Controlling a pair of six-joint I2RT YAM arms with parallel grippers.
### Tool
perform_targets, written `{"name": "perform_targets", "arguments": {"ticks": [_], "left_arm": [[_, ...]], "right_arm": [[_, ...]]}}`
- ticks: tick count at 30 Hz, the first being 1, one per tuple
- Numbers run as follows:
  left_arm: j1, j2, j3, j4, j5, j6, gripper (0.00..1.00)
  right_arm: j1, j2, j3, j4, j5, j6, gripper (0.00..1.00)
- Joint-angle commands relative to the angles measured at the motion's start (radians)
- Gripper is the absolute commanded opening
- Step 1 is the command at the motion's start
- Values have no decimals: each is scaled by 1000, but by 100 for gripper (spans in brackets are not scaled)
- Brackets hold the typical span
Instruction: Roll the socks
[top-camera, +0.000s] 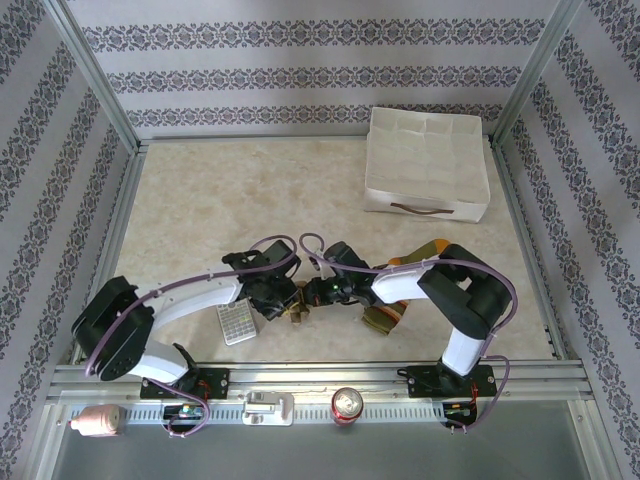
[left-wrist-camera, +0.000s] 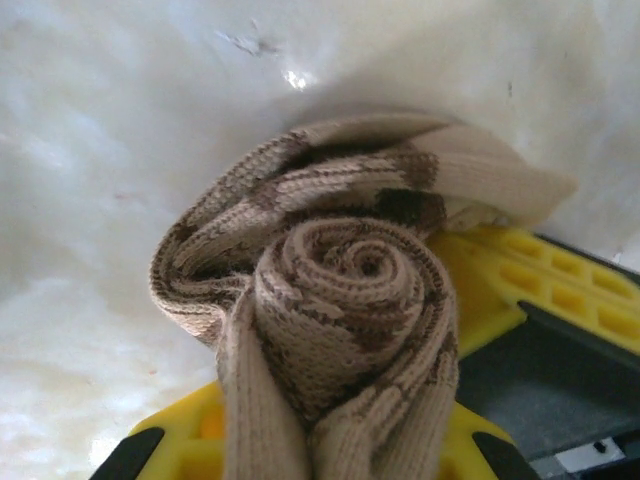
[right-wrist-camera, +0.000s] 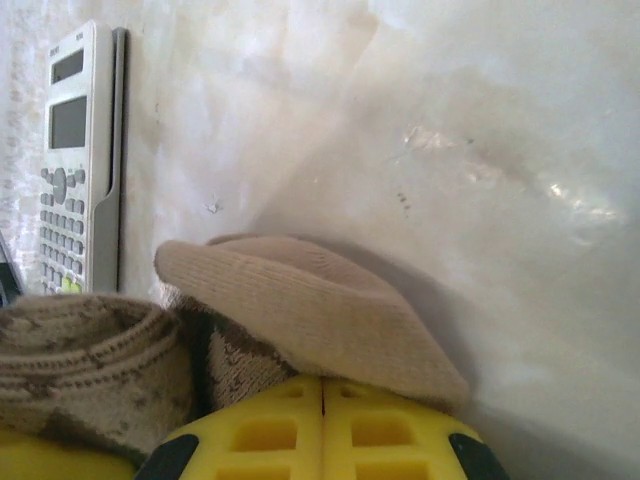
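At the near middle of the table (top-camera: 200, 200), the argyle sock (left-wrist-camera: 350, 270) is held as a tight spiral, its tail clamped between the fingers of the left gripper (left-wrist-camera: 335, 445). The right gripper (right-wrist-camera: 322, 420) is closed at the loose beige end; whether fabric is caught there cannot be told. Were either hold eased with that flap untucked, the coil could spring open. The calculator (right-wrist-camera: 75, 160), just left, could be knocked. The olive sock (top-camera: 384, 318) is partly covered by the right arm.
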Motion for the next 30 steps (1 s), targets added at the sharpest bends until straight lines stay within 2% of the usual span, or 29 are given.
{"name": "perform_targets", "arguments": {"ticks": [1,7,12,15,18,22,25,30], "left_arm": [[-15,80,47,-168,45,45,0],[14,250,122,-355,0,27,0],[42,284,126,-433,-28,-11,0],[76,264,96,-429,-26,-41,0],[107,225,79,-396,-24,-69,0],[127,187,84,-372,-22,-86,0],[137,170,86,-363,-13,-84,0],[157,131,102,-317,-26,-41,0]], "right_arm": [[-26,36,-21,-73,27,-54,1],[-28,-45,-24,-104,27,-136,10],[-2,-205,-76,-92,89,-248,21],[68,-331,-155,-30,156,-345,31],[200,-414,-199,-21,263,-481,41],[341,-410,-189,-34,389,-642,52],[405,-365,-146,-53,458,-732,60],[436,-260,-69,-75,496,-808,61]]}}
